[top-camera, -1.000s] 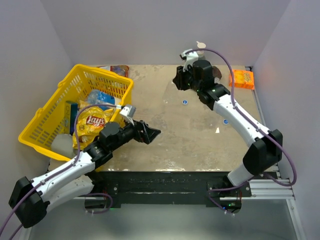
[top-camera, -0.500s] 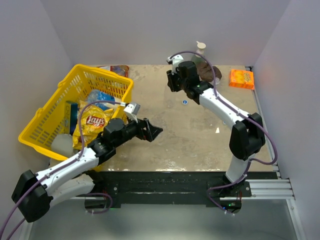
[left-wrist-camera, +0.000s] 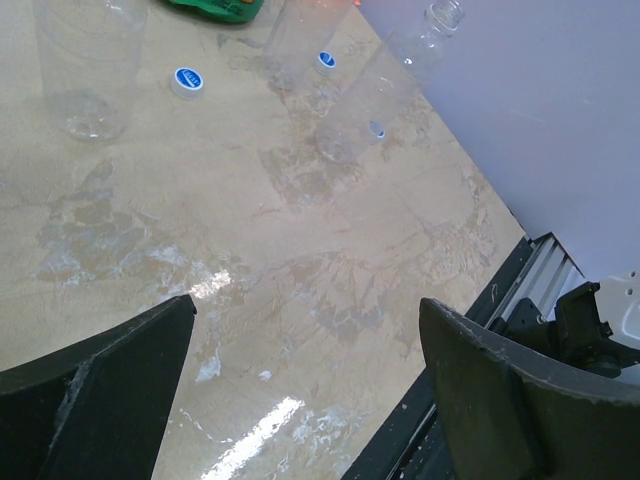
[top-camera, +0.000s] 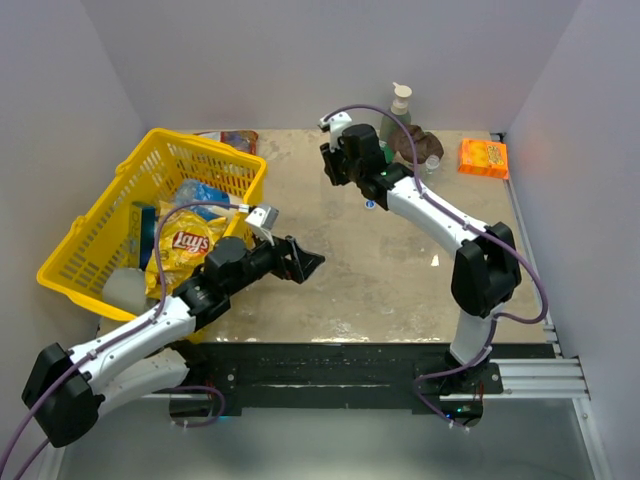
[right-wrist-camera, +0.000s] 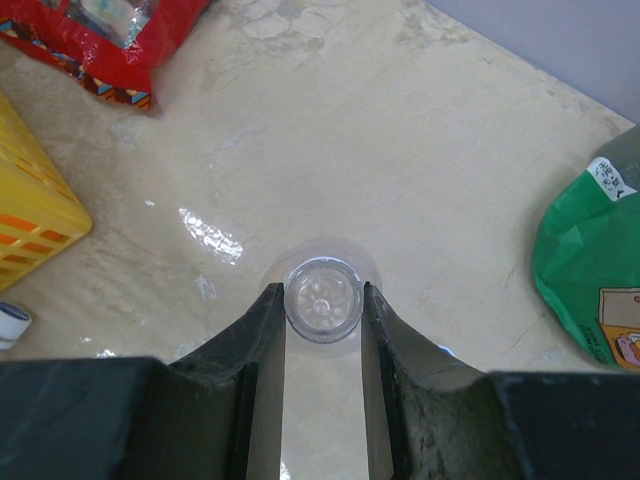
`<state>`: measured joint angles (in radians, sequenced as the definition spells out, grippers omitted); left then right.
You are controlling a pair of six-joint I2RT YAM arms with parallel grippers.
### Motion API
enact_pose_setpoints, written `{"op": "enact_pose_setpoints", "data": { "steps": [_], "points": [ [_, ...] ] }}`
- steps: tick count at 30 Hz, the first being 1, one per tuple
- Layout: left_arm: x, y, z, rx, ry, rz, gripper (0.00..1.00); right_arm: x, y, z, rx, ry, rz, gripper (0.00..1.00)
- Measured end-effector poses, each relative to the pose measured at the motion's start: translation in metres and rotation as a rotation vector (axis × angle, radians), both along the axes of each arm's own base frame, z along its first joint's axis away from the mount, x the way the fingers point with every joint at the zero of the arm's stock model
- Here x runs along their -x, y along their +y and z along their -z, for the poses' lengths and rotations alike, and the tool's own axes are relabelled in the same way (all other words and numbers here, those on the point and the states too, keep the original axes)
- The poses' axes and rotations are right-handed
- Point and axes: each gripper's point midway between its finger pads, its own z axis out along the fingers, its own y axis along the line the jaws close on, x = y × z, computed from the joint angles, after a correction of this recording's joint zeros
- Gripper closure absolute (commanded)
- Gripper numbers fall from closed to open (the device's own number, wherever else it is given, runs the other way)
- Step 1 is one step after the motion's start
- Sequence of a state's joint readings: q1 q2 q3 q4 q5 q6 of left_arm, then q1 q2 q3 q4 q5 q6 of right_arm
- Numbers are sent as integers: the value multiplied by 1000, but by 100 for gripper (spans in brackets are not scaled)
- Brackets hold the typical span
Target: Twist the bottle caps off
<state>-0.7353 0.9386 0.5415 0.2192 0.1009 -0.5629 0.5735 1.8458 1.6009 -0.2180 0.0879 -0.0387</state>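
Observation:
My right gripper point(right-wrist-camera: 323, 300) is shut on the open, capless neck of a clear bottle point(right-wrist-camera: 330, 262) that stands upright on the table, at the back centre in the top view point(top-camera: 338, 168). My left gripper point(top-camera: 305, 263) is open and empty above the table's front middle; it also shows in the left wrist view point(left-wrist-camera: 307, 303). That view shows other clear bottles point(left-wrist-camera: 85, 70) point(left-wrist-camera: 385, 90) and loose blue-and-white caps point(left-wrist-camera: 187, 80) point(left-wrist-camera: 326, 62) point(left-wrist-camera: 376, 128) on the table. A blue cap point(top-camera: 370, 205) lies below the right gripper, another point(top-camera: 451, 243) further right.
A yellow basket point(top-camera: 120, 200) with a Lay's bag point(top-camera: 190, 245) stands at the left. A red packet point(right-wrist-camera: 90, 35) lies at the back left. A green pump bottle point(top-camera: 400, 100), a green bag point(right-wrist-camera: 590, 270) and an orange box point(top-camera: 483, 157) are at the back right.
My right arm has swung left along the back of the table, from near the pump bottle to the back centre. The left gripper has hardly moved and stays open.

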Motion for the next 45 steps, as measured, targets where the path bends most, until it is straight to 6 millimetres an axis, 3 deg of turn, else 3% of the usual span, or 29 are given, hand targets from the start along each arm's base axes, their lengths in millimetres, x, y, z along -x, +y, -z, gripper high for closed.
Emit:
{"op": "enact_pose_setpoints", "data": {
  "steps": [3, 6, 11, 12, 15, 25, 33, 40, 45],
  "points": [
    [0, 1, -3, 6, -7, -2, 0, 1, 0, 0, 4, 3, 0, 49],
    [0, 2, -4, 7, -9, -8, 0, 1, -1, 1, 14, 19, 3, 40],
    [-1, 5, 1, -9, 3, -27, 0, 2, 0, 5, 27, 53, 5, 35],
    [-1, 6, 2, -15, 8, -32, 0, 2, 0, 5, 27, 58, 6, 25],
    [-2, 10, 9, -39, 28, -51, 2, 1, 1, -1, 20, 62, 7, 21],
    [-13, 26, 37, -244, 126, -139, 7, -4, 11, -30, -78, 43, 2, 13],
    [-10, 32, 64, -532, 216, -213, 7, -1, 7, -51, -143, 40, 24, 13],
    [10, 89, 127, -880, 417, -353, 7, 27, -5, -108, -243, -24, 26, 13],
    [22, 119, 132, -990, 469, -440, 7, 40, -9, -136, -308, -63, 17, 14]
  ]
}}
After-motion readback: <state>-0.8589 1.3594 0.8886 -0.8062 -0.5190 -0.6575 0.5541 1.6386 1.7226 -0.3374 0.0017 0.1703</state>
